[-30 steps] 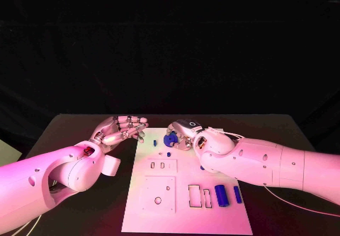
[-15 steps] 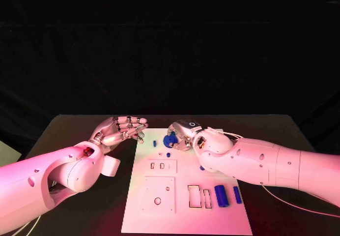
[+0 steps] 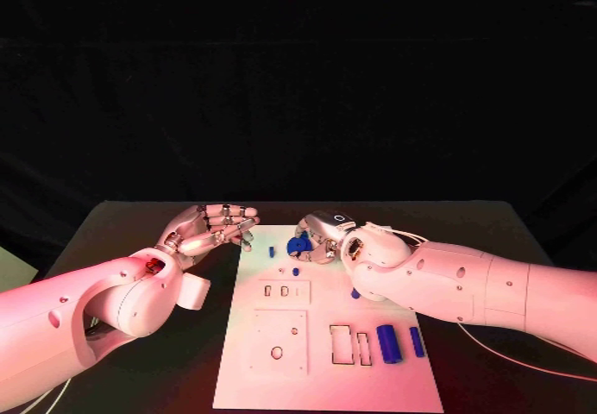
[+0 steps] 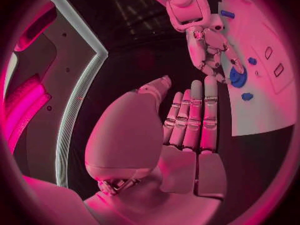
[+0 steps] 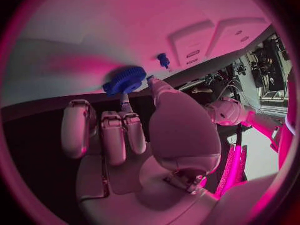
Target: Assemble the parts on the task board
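The white task board (image 3: 323,379) lies in the middle of the table. At its far end my right hand (image 3: 329,236) pinches a blue gear (image 3: 298,246) between thumb and a finger, low over the board. The gear (image 5: 125,81) shows at my fingertips (image 5: 127,103) against the board (image 5: 94,30), and again as the gear (image 4: 237,77) under my right hand (image 4: 209,45). My left hand (image 3: 211,226) hovers at the board's far left edge, fingers straight and together, holding nothing; its palm (image 4: 187,125) faces back towards me.
A small blue peg (image 3: 272,251) and a blue stub (image 3: 295,271) stand near the gear. Another blue piece (image 3: 355,294) sits by my right forearm. A blue cylinder (image 3: 388,342) and a slim blue bar (image 3: 417,341) lie beside rectangular slots (image 3: 341,342).
My right forearm has shifted slightly, with the gear staying at the same spot in my fingers. The left hand has not moved.
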